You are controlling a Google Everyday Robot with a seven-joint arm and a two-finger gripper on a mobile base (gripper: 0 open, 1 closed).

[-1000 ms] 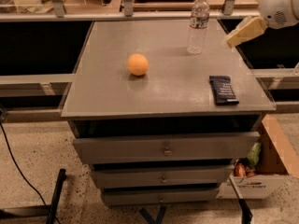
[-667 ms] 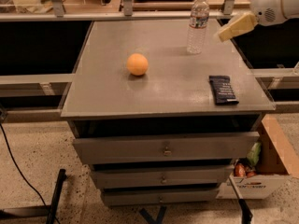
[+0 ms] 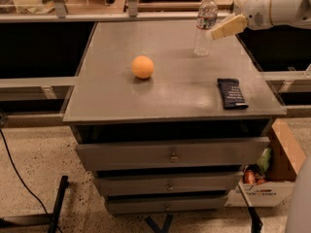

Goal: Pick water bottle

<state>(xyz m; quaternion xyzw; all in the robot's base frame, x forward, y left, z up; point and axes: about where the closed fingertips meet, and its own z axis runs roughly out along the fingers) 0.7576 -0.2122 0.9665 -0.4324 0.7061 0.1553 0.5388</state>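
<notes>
One water bottle (image 3: 205, 25), upright, white cap up, stands at the far right of the grey cabinet top (image 3: 180, 93). We count one gripper (image 3: 224, 29): it hangs just right of the bottle at about label height, its tan tip pointing left at the bottle's side. Contact or a small gap: we cannot tell. Whether the claw is spread or pressed together we cannot tell either. Outward from there: one orange ball (image 3: 143, 67), left of the bottle and nearer the middle of the top, well apart from it. One dark flat packet (image 3: 232, 92) lies near the front right edge. Three drawers (image 3: 170, 154) are stacked below the top. One cardboard box (image 3: 279, 178) sits on the floor at lower right.
</notes>
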